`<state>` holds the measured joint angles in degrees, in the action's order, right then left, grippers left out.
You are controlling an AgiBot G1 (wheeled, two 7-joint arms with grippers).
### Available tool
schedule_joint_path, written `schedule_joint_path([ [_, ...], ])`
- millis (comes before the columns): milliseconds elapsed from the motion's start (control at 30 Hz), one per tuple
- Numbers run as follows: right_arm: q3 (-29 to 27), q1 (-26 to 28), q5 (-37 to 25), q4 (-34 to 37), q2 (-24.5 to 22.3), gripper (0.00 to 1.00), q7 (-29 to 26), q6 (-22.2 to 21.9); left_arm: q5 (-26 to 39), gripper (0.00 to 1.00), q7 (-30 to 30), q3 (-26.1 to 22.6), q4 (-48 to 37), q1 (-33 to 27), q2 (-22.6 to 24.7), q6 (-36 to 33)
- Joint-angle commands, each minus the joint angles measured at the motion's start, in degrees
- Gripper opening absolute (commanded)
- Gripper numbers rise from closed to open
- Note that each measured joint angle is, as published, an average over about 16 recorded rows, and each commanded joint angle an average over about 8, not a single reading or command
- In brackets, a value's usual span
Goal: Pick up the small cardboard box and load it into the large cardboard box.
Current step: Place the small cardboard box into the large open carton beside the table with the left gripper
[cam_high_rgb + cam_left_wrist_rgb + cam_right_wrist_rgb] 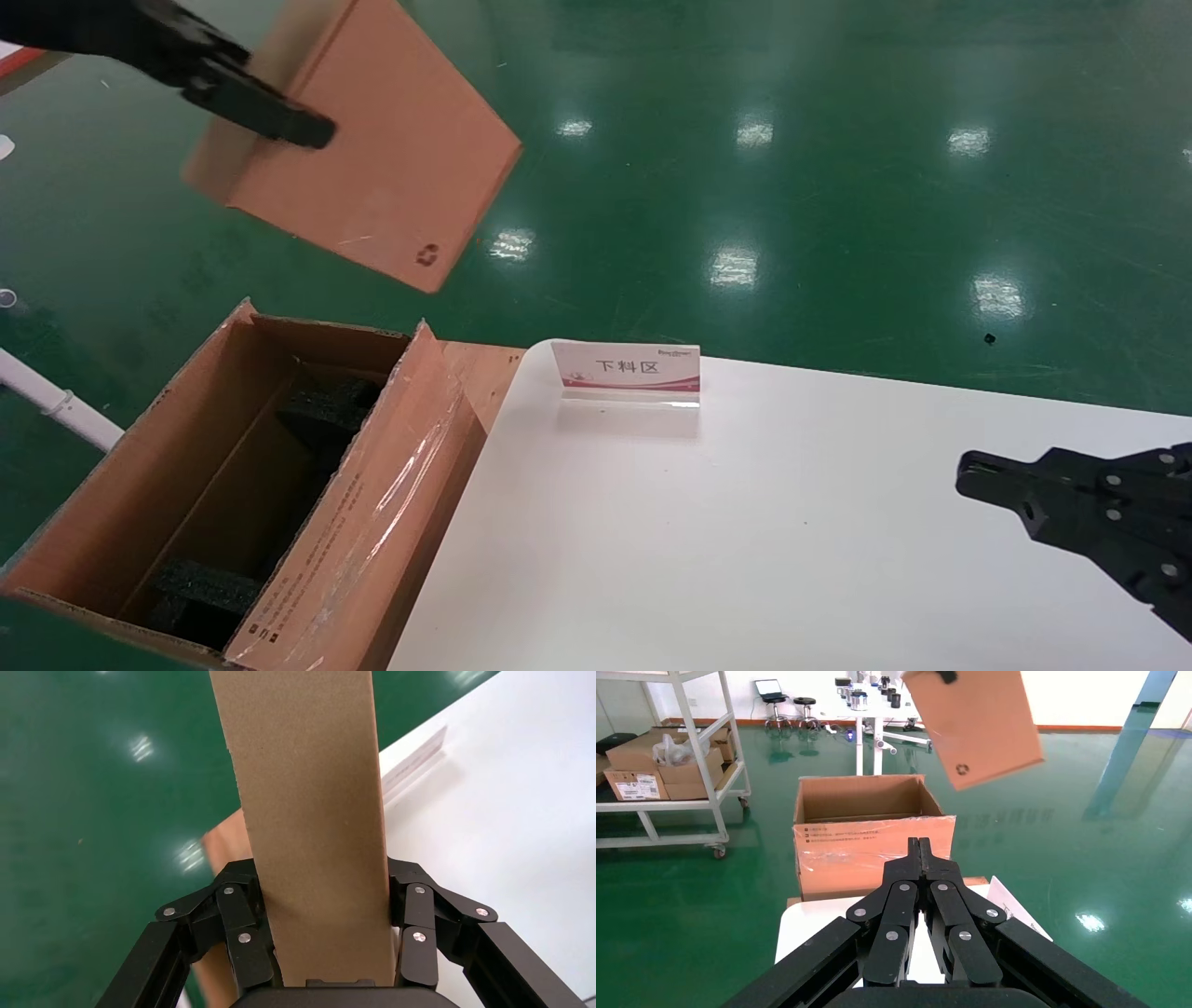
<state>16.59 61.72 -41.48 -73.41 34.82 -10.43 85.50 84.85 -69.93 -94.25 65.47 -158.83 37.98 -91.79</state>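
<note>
My left gripper [307,130] is shut on the small cardboard box [382,149], a flat pinkish-brown slab with a recycling mark near one corner. It hangs tilted in the air, above and beyond the far end of the large cardboard box [121,485]. In the left wrist view the box edge [309,811] runs up between the black fingers [242,934]. The large carton stands open to the left of the white table [792,540], with black foam blocks [200,592] inside and shiny tape on its flap [391,494]. My right gripper [968,471] is shut and empty over the table's right side.
A small sign card [626,366] stands at the table's far edge. Green floor lies beyond. A white pipe [56,401] runs left of the carton. The right wrist view shows the carton [870,836], the raised box [975,724] and a shelf rack [666,762].
</note>
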Motion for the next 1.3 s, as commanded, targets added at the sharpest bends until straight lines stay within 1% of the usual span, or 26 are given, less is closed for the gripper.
schedule_joint_path([
  [33,0.0,0.0,0.0,0.0,0.0,0.47,0.0,0.0,-1.0,0.0,0.3,-3.9,0.0,-3.5,-0.3,-0.1],
  [167,0.0,0.0,0.0,0.0,0.0,0.97,0.0,0.0,-1.3,0.0,0.7,-8.7,1.8,-7.2,-2.7,-0.1],
  [200,0.0,0.0,0.0,0.0,0.0,1.0,0.0,0.0,-1.2,0.0,0.8,-9.4,2.4,-7.7,-3.5,-0.1],
  [433,0.1,0.0,0.0,0.0,0.0,1.0,0.0,0.0,0.6,0.0,0.9,-13.4,6.6,-10.9,-8.5,-2.3],
  [633,0.1,0.0,0.0,0.0,0.0,1.0,0.0,0.0,2.5,0.0,0.7,-19.6,7.7,-13.1,-10.0,-3.4],
  [767,0.1,0.0,0.1,0.0,0.0,1.0,0.0,0.0,2.7,0.0,0.2,-25.3,7.2,-12.9,-10.5,-3.6],
  [933,0.1,0.0,0.1,0.0,0.0,1.0,0.1,0.0,-1.0,0.0,-0.5,-34.6,4.9,-12.8,-9.9,-3.5],
  [1033,0.1,0.0,0.1,0.0,0.0,1.0,0.1,0.0,-3.3,0.0,0.1,-38.7,3.2,-13.2,-9.4,-3.1],
  [1133,0.1,0.0,0.1,0.0,-0.1,1.0,0.1,-0.1,-3.7,0.0,1.2,-40.5,2.1,-13.4,-9.5,-2.5],
  [1300,0.1,0.0,0.1,0.0,-0.1,1.0,0.1,-0.1,-1.8,0.0,2.2,-40.2,2.0,-12.4,-11.0,-1.2],
])
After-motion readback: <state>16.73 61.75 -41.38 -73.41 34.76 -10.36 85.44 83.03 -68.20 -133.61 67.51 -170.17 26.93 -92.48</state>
